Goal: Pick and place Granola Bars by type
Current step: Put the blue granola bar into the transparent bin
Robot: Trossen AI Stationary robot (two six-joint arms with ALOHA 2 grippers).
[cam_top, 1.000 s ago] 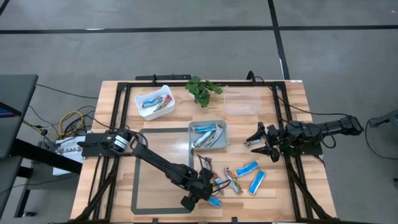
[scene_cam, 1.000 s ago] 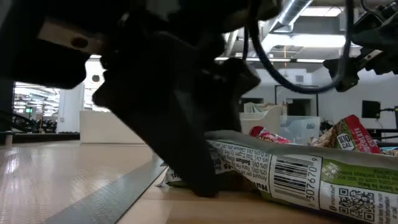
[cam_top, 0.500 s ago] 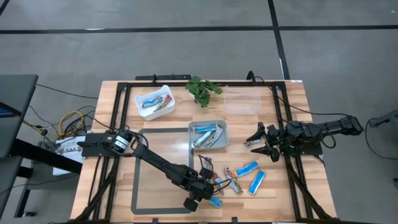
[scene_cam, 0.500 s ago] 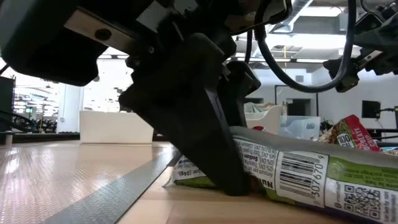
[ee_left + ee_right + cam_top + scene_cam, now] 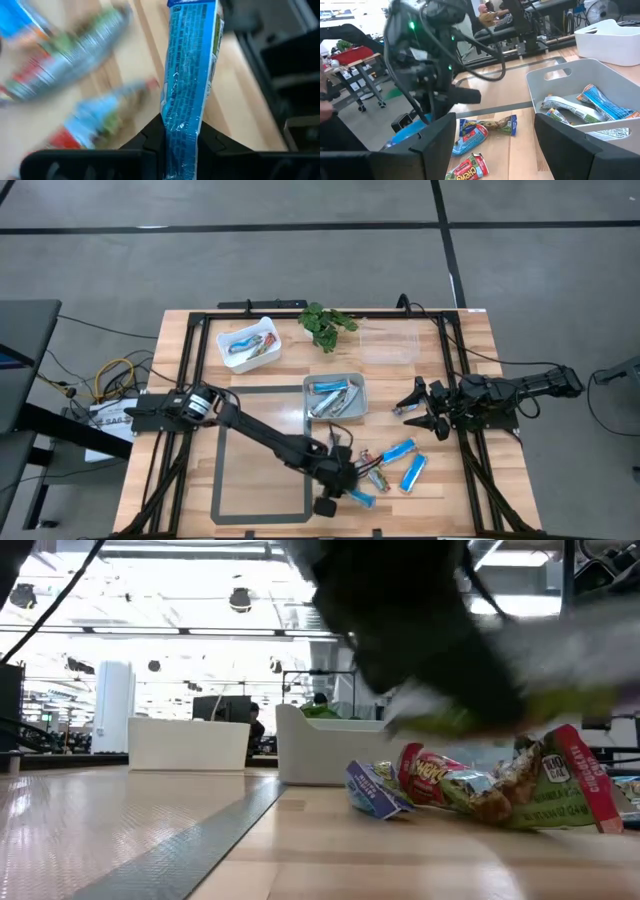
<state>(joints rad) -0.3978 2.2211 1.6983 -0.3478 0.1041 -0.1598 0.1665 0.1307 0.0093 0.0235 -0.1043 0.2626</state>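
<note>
Overhead: wooden worktop w/ two dark arms. Left jaws, near the front edge just left of the loose bars, are closed on a blue bar; wrist view shows it clamped by one end, long axis running straight out from the jaws. It sits lifted off the worktop in the low view, though blurred. Loose pile beside it: 2 blue bars lying diagonally, plus approx 2–3 red/brown ones, exact count unclear. Grey bin mid-worktop holds approx 3 silver/blue bars. White bin at back left holds a few more, can't count. Right jaws wait at right, spread wide, holding nothing
</note>
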